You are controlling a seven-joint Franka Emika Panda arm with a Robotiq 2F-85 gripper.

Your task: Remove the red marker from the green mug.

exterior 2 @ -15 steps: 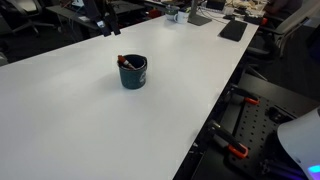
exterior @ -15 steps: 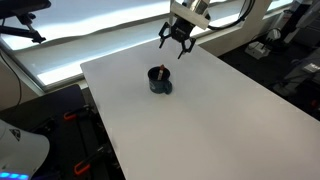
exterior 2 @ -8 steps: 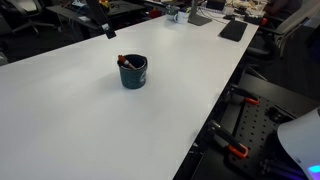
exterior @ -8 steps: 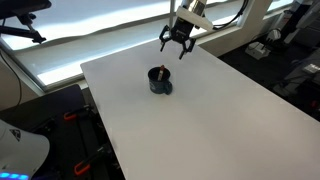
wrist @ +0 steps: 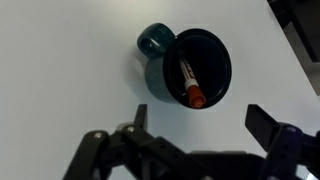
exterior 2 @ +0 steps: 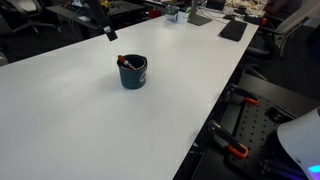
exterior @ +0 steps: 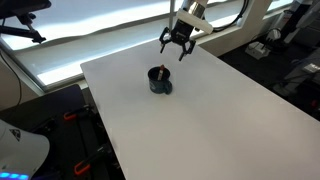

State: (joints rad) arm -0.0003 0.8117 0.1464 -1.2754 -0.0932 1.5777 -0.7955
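Green mug (exterior: pixel 159 81) sits on the white worktop (exterior: pixel 220 110) with the red marker (wrist: pixel 190 85) leaning inside it, tip resting against the mug's rim. The end effector (exterior: pixel 175 50) hangs above the mug and a bit off-center, fingers spread wide, gripping nothing.

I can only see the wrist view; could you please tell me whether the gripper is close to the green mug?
Observer: No. In an exterior view the gripper hangs open in the air, clearly above the green mug and not touching it.
Operator: Thank you. Does the red marker stick out of the mug?
Observer: Barely. In an exterior view the red marker leans on the rim, its end just showing above it.
Operator: Is the mug near a table edge?
Observer: No, it stands upright well inside the white table.
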